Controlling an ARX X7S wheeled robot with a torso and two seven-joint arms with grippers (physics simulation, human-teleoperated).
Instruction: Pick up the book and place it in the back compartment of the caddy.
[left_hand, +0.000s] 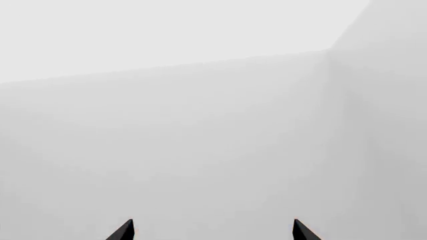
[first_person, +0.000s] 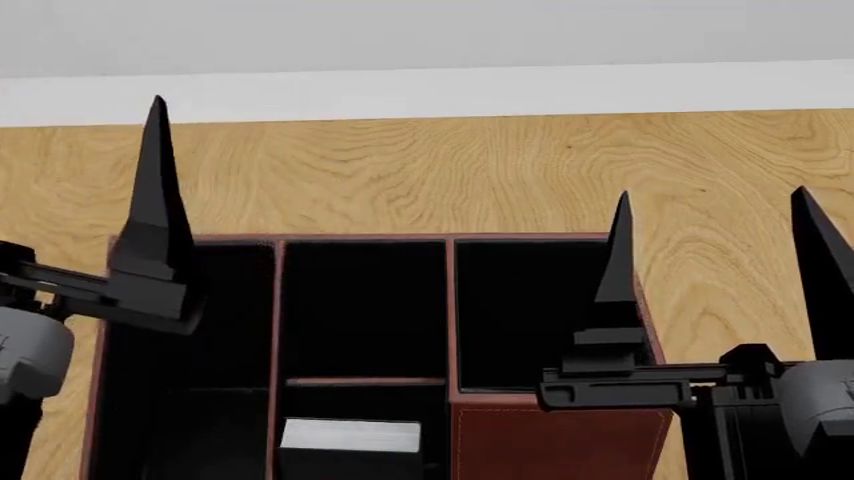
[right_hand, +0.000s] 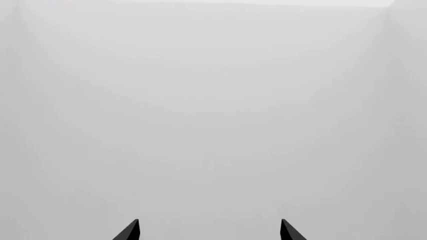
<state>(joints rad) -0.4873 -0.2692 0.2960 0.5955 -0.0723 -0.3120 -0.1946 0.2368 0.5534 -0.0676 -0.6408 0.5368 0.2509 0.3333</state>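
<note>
Head view: a wood-grain counter fills the middle band of the frame, with a pale wall strip above it.

The caddy occupies the lower centre. It has red-brown rims and dividers and black interiors. Three long black sections run side by side toward the top of the frame. A stitched brown panel closes the lower right section.

A red-brown crossbar cuts the middle column. Below it, at the bottom edge of the frame, lies the back compartment, short and black-lined.

The book, its pale grey-white page edge up, stands upright inside that compartment, just below the crossbar. Nothing grips it.

Left tool: at the left of the frame, raised over the caddy's left side. Only one black finger shows there, pointing up. In the left wrist view its two fingertips stand well apart against bare grey wall, holding nothing.

Right tool: at the lower right, over the caddy's right edge, two black fingers pointing up and spread wide. The right wrist view shows the fingertips likewise parted, empty, facing blank grey.
</note>
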